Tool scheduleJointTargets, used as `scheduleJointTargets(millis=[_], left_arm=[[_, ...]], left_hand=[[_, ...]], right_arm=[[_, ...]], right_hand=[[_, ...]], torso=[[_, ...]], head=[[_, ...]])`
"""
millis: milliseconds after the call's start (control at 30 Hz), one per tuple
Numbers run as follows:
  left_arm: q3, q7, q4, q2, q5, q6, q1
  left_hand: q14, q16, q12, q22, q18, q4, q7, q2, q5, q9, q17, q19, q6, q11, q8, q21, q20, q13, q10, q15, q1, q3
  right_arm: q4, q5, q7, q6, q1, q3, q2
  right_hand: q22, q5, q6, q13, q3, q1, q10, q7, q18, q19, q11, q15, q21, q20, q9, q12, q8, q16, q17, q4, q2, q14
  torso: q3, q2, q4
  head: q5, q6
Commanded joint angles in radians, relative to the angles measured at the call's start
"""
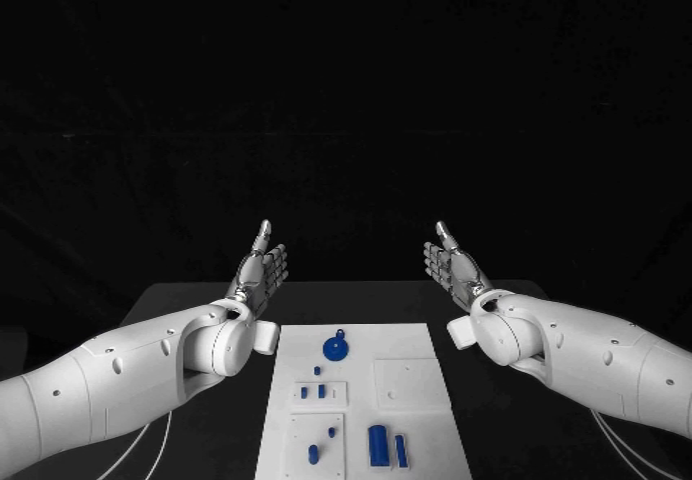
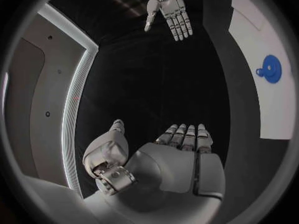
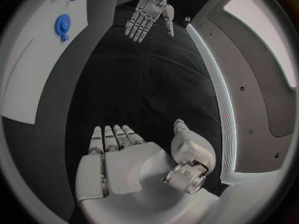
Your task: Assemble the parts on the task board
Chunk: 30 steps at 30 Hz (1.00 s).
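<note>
Both the left hand (image 1: pixel 260 268) and the right hand (image 1: pixel 456 268) hover spread and empty beyond the white rectangular task board (image 1: pixel 418 340) on the black counter (image 1: pixel 188 300), where small blue parts, a round disc (image 1: pixel 336 349) and two upright pegs (image 1: pixel 387 446) among them, lie scattered (whether any is properly seated, I cannot tell).

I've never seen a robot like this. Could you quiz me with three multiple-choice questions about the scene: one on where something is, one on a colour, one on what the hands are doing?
1. Where is the task board?
A. Between the two arms
B. Left of both arms
C. On a hand

2. What colour is the round part?
A. Red
B. Blue
C. Yellow

3. What are the left hand and right hand doing?
A. Holding parts
B. Pressing the board
C. Open, holding nothing

Answers: 1 A, it lies in the middle; 2 B, plainly blue; 3 C, fingers extended, empty.
</note>
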Motion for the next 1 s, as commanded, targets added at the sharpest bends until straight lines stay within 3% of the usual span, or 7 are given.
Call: scheduleJointTargets(millis=[33, 233, 467, 1000], left_arm=[[0.009, 0.100, 0.083, -0.019, 0.017, -0.205, -0.021], [0.027, 0.153, 0.216, -0.055, 0.028, -0.342, -0.056], [0.032, 0.170, 0.257, -0.067, 0.031, -0.383, -0.067], [0.032, 0.170, 0.257, -0.067, 0.031, -0.383, -0.067]], left_hand=[[-0.040, -0.023, -0.007, -0.148, -0.008, 0.013, -0.007, 0.010, -0.008, -0.029, -0.022, -0.027, -0.044, -0.006, -0.019, -0.030, -0.005, -0.005, -0.057, -0.008, -0.075, -0.030], [-0.040, -0.023, -0.007, -0.148, -0.008, 0.013, -0.007, 0.010, -0.008, -0.029, -0.022, -0.027, -0.044, -0.006, -0.019, -0.030, -0.005, -0.005, -0.057, -0.008, -0.075, -0.030], [-0.040, -0.023, -0.007, -0.148, -0.008, 0.013, -0.007, 0.010, -0.008, -0.029, -0.022, -0.027, -0.044, -0.006, -0.019, -0.030, -0.005, -0.005, -0.057, -0.008, -0.075, -0.030], [-0.040, -0.023, -0.007, -0.148, -0.008, 0.013, -0.007, 0.010, -0.008, -0.029, -0.022, -0.027, -0.044, -0.006, -0.019, -0.030, -0.005, -0.005, -0.057, -0.008, -0.075, -0.030]], right_arm=[[0.089, 0.091, 0.107, -0.184, -0.015, 0.005, -0.024], [0.285, 0.173, 0.189, -0.358, -0.045, 0.018, -0.081], [0.396, 0.219, 0.235, -0.456, -0.062, 0.026, -0.113], [0.410, 0.225, 0.241, -0.468, -0.064, 0.027, -0.117]], right_hand=[[-0.060, -0.019, -0.051, -0.018, -0.029, -0.053, -0.057, -0.009, -0.029, -0.035, -0.009, -0.010, -0.025, -0.009, -0.033, -0.013, -0.014, -0.021, -0.033, 0.016, 0.002, -0.052], [-0.060, -0.019, -0.051, -0.018, -0.029, -0.053, -0.057, -0.009, -0.029, -0.035, -0.009, -0.010, -0.025, -0.009, -0.033, -0.013, -0.014, -0.021, -0.033, 0.016, 0.002, -0.052], [-0.060, -0.019, -0.051, -0.018, -0.029, -0.053, -0.057, -0.009, -0.029, -0.035, -0.009, -0.010, -0.025, -0.009, -0.033, -0.013, -0.014, -0.021, -0.033, 0.016, 0.002, -0.052], [-0.060, -0.019, -0.051, -0.018, -0.029, -0.053, -0.057, -0.009, -0.029, -0.035, -0.009, -0.010, -0.025, -0.009, -0.033, -0.013, -0.014, -0.021, -0.033, 0.016, 0.002, -0.052]], torso=[[0.0047, -0.023, 0.0032], [0.0047, -0.023, 0.0032], [0.0047, -0.023, 0.0032], [0.0047, -0.023, 0.0032]], head=[[-0.002, -0.009], [-0.002, -0.009], [-0.002, -0.009], [-0.002, -0.009]])
